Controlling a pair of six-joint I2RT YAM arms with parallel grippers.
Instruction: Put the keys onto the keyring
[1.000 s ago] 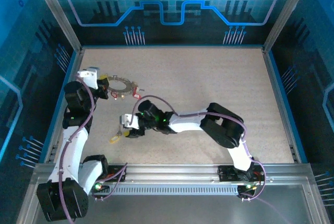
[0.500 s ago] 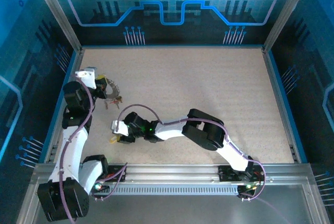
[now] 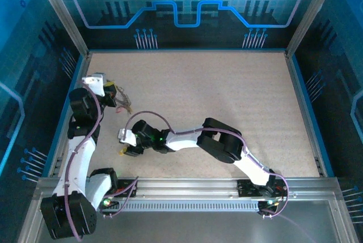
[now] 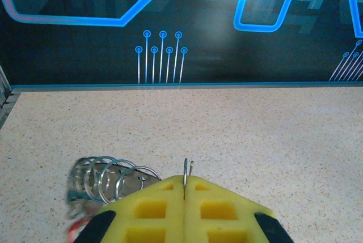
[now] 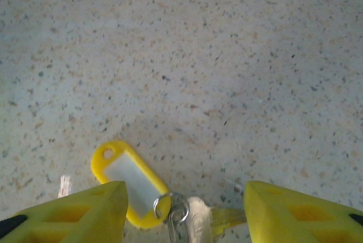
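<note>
Since the earlier frame the keyring has tipped from flat to edge-on in the left gripper, and the right arm has swung left and nearer the front edge. Now the left gripper [image 3: 109,91] holds the keyring [image 4: 185,169] edge-on, its yellow pads [image 4: 153,209] pressed together on the thin rim, with the strung keys [image 3: 122,107] hanging below and to one side; the left wrist view shows their wire loops [image 4: 110,178] bunched just left of the pads. The right gripper [image 3: 127,143] is spread wide and low over a loose yellow tag [image 5: 129,183], whose small ring [image 5: 177,213] sits between the fingers; the key on it is at the frame's bottom edge and hard to make out. The main risk, as I judge it, is closing on the flat tag: it lies tight against the table, so the fingers may push it aside or catch just a corner and let it swing. The keyring is also pinched on a sliver of rim, so the hanging weight could turn it in the pads and spoil the alignment for threading.
</note>
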